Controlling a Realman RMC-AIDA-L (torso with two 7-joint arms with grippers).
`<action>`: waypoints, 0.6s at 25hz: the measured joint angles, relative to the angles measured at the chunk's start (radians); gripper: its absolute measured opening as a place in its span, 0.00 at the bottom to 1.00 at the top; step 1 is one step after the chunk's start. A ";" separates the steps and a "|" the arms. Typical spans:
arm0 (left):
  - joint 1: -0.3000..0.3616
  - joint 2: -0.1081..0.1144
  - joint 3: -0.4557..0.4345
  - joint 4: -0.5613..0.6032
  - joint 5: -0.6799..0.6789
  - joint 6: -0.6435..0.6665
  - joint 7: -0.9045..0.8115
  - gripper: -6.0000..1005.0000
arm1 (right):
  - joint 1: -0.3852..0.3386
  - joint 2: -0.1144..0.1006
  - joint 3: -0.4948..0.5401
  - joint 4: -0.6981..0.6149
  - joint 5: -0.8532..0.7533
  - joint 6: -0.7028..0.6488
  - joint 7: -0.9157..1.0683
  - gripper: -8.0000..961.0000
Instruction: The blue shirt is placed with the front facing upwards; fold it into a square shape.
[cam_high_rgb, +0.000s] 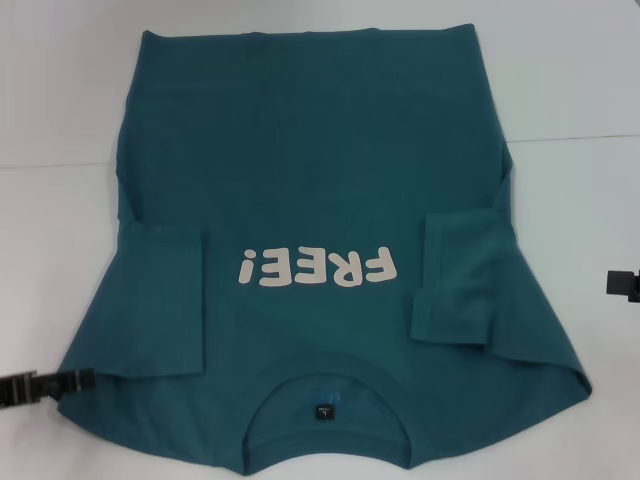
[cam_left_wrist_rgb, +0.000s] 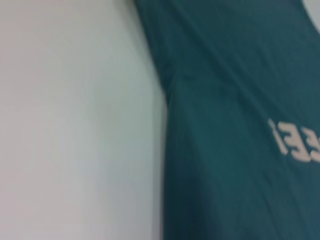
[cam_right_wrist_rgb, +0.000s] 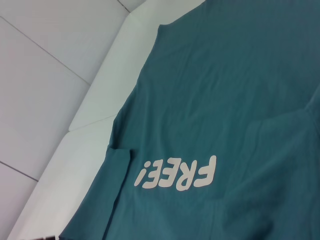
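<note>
While the blue shirt (cam_high_rgb: 330, 170) was laid front-up, both sleeves folded inward, left gripper (cam_high_rgb: 45, 385) beside its shoulder, right gripper (cam_high_rgb: 625, 284) apart, both pincers were open

The blue shirt (cam_high_rgb: 330, 170) is matt, soft cloth with a smooth off-white print (cam_high_rgb: 316, 268); the white table (cam_high_rgb: 60, 100) looks smooth.

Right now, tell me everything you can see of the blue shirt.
The blue shirt is a dark teal, cotton-looking tee lying flat, front up, on the white table. Its collar is nearest the robot, with a small dark neck label inside. The off-white "FREE!" print reads upside down from the head view. Both short sleeves are folded inward onto the body. The left gripper sits at its near left edge.
</note>
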 joint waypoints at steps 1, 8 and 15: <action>-0.001 0.000 0.001 0.000 0.010 0.008 -0.011 0.89 | 0.001 -0.001 0.000 0.000 -0.002 0.000 0.003 0.90; -0.027 -0.001 0.001 0.014 0.062 0.043 -0.086 0.88 | 0.011 -0.001 0.001 0.002 -0.014 0.000 0.008 0.90; -0.087 0.005 -0.003 0.073 0.062 0.059 -0.088 0.83 | 0.030 -0.003 0.008 0.004 -0.050 0.009 0.013 0.90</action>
